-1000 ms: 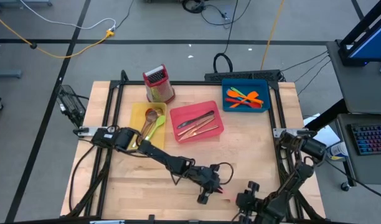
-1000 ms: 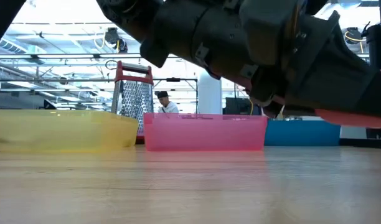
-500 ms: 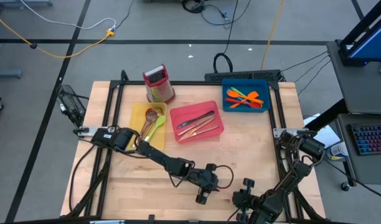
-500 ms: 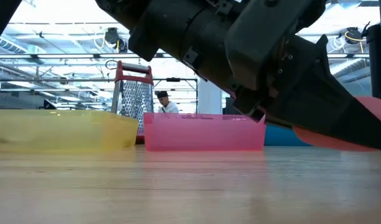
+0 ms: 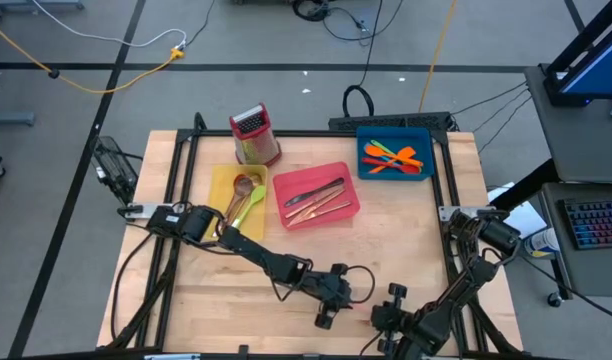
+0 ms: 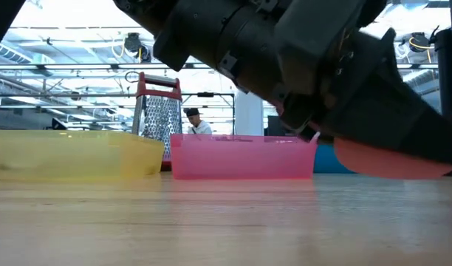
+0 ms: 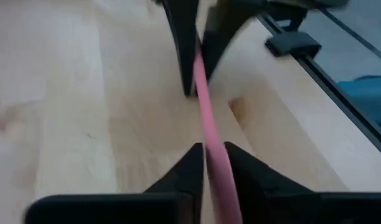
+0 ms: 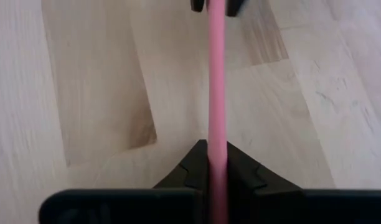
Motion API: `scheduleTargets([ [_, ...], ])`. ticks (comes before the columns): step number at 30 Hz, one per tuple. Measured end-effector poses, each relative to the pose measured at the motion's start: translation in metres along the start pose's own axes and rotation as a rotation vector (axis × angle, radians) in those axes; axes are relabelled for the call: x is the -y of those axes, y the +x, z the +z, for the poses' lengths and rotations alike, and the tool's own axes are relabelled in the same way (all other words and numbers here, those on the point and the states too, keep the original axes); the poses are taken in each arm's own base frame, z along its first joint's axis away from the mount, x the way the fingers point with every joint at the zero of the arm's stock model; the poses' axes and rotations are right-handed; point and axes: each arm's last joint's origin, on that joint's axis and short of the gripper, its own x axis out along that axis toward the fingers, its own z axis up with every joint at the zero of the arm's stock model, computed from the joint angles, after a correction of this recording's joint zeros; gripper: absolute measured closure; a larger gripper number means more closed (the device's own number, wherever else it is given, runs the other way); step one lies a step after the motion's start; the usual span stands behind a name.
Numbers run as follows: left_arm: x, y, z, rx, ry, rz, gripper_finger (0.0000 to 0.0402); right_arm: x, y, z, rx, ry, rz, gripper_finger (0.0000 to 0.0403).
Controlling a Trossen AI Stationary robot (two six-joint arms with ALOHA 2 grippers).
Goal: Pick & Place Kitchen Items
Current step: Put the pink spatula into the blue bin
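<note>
1. We see both grippers meeting low in the high view, at the table's [image 5: 406, 235] front edge. The left gripper [image 5: 344, 298] sits lower centre; the right gripper [image 5: 379, 316] is just to its right.
2. A pink utensil [image 8: 216, 93] runs between them. In the right wrist view its slim handle passes between the right fingers [image 8: 190, 168], which are pressed against it on both sides: a firm hold.
3. In the left wrist view the same pink handle [image 7: 209, 130] lies in the gap between the left fingers [image 7: 187, 168]. They stand narrow around it, and we think a sliver of space shows on one side, though the view is too soft to be sure.
4. In the low view the dark arms fill the upper right, with the utensil's pink blade [image 6: 388, 159] showing beneath them, just above the wood.
5. Upper centre of the high view holds three trays. The yellow tray [image 5: 218, 185] has a green utensil [image 5: 248, 205] and a copper spoon [image 5: 242, 186]. The pink tray [image 5: 351, 205] has dark and copper cutlery [image 5: 316, 200]. The blue tray [image 5: 396, 130] has orange and green utensils [image 5: 396, 158].
6. A grater [image 5: 252, 135] stands upright behind the yellow tray.
7. A person [image 6: 193, 122] shows far off in the low view.
</note>
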Motion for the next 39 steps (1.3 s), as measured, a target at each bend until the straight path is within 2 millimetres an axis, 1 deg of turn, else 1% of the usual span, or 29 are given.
scheduleTargets([
  [6,0.001,0.000,0.000,-0.004,0.001,0.031,0.0263,-0.001,0.001,0.002,-0.019,0.019,0.022,0.0383],
  [8,0.001,-0.003,0.003,-0.002,0.007,0.048,0.0241,-0.001,0.001,0.003,-0.024,0.025,0.024,0.0384],
  [10,0.001,-0.011,0.012,0.000,0.006,0.058,0.0226,0.002,0.000,0.005,-0.037,0.029,0.021,0.0387],
  [12,0.002,-0.025,0.025,-0.020,0.012,0.060,0.0216,0.008,-0.004,0.010,-0.046,0.035,0.009,0.0388],
  [14,0.003,-0.041,0.037,-0.042,0.022,0.071,0.0212,0.017,-0.011,0.017,-0.054,0.038,-0.014,0.0387],
  [18,0.003,-0.076,0.053,-0.144,0.035,0.145,0.0211,0.044,-0.030,0.033,-0.080,0.027,-0.087,0.0386],
  [24,0.001,-0.133,0.076,-0.232,0.045,0.351,0.0211,0.098,-0.054,0.054,-0.172,-0.048,-0.254,0.0386],
  [27,-0.001,-0.161,0.088,-0.224,0.012,0.445,0.0211,0.126,-0.065,0.063,-0.225,-0.042,-0.336,0.0386],
  [29,-0.002,-0.180,0.096,-0.204,-0.001,0.462,0.0211,0.142,-0.071,0.069,-0.246,-0.021,-0.365,0.0386],
  [33,0.000,-0.206,0.104,-0.206,-0.003,0.479,0.0211,0.169,-0.080,0.079,-0.275,0.015,-0.403,0.0386],
  [36,-0.001,-0.223,0.109,-0.191,0.001,0.520,0.0211,0.191,-0.084,0.087,-0.262,0.050,-0.460,0.0385],
  [39,-0.002,-0.233,0.109,-0.202,0.007,0.564,0.0211,0.213,-0.085,0.095,-0.249,0.105,-0.508,0.0385],
])
